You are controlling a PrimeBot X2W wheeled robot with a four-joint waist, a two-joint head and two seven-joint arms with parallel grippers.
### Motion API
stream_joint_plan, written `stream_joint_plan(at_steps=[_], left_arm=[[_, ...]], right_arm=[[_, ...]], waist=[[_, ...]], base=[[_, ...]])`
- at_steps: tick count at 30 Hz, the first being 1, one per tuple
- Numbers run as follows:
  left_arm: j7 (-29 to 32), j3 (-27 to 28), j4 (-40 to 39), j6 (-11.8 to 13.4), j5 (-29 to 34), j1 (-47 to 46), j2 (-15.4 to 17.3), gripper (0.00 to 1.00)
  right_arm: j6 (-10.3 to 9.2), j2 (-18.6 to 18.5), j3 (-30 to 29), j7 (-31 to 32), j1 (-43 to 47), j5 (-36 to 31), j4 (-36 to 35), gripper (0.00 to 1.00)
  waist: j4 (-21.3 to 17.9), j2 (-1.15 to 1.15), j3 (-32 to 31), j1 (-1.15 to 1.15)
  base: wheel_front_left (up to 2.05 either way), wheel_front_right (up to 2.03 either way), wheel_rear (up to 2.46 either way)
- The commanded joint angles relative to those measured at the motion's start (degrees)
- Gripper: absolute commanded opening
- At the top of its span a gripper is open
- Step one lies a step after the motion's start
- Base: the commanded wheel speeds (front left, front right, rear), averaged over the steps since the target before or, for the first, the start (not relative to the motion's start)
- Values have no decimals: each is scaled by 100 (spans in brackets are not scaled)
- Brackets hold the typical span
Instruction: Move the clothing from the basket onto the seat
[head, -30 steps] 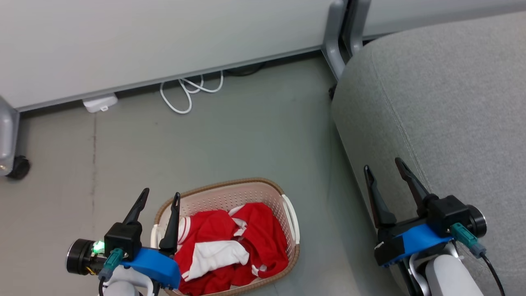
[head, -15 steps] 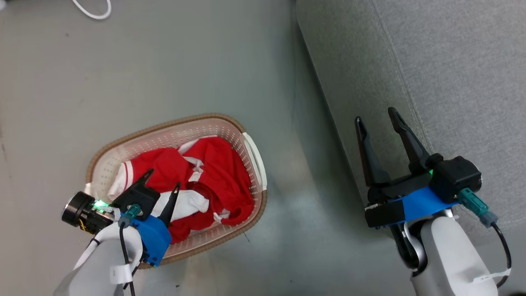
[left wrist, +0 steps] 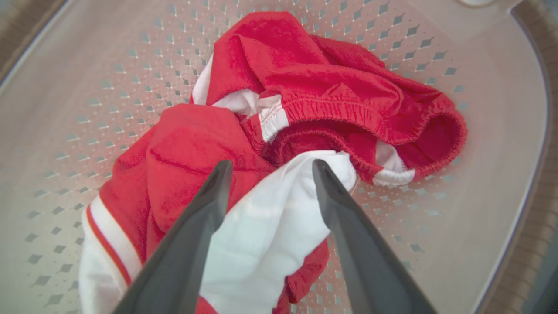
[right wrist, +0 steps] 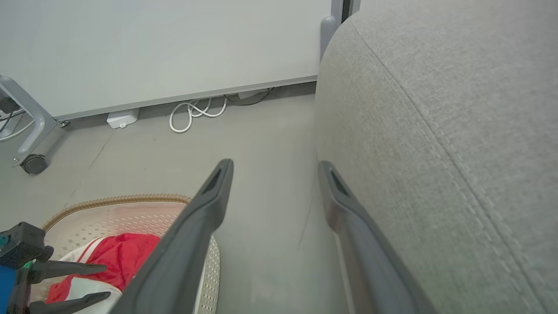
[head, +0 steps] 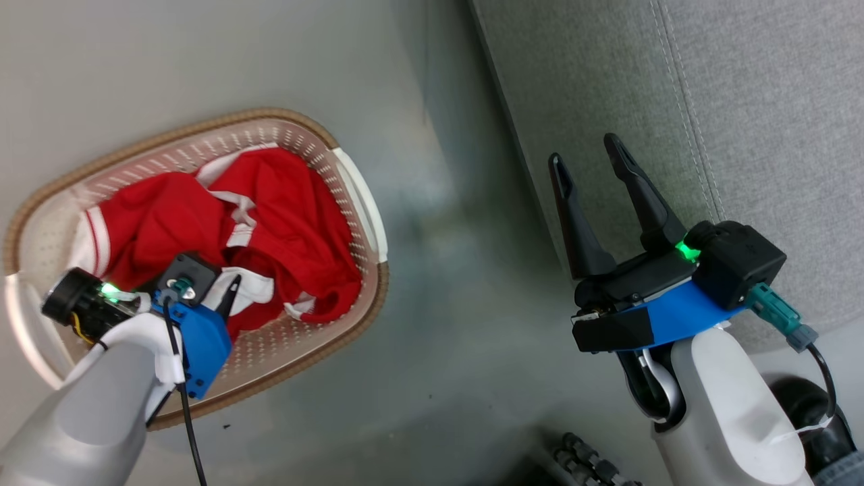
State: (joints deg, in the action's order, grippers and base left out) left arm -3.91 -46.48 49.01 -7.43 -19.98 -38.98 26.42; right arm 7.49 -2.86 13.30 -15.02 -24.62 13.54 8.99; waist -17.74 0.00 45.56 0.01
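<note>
Red clothing under left end effector

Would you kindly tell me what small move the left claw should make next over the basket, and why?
I would probably lower the left claw further now: its open fingers appear to be still above the white panel of the clothing lying in the basket, so a squeeze would not yet catch fabric for lifting.
</note>
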Motion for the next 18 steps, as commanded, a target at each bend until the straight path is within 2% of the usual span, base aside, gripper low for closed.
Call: stream_joint_plan(at_steps=[1,10,18], left_arm=[[66,-59,42,-6,-76,-117,80,100],[696,-319,424,-6,-355,-416,394,100],[1192,-410,619,72,-343,-519,456,100]], right_arm=[[1,-4,27,-23,-120,62,-32,100],[1,-3,198,-23,-196,411,-110,100],[1,-4,281,-22,-172,576,-120,100]], waist=[[-173,0,213,-1],[-459,0,554,-1],[-582,0,639,-1]], base=[[0,0,0],[0,0,0],[0,0,0]])
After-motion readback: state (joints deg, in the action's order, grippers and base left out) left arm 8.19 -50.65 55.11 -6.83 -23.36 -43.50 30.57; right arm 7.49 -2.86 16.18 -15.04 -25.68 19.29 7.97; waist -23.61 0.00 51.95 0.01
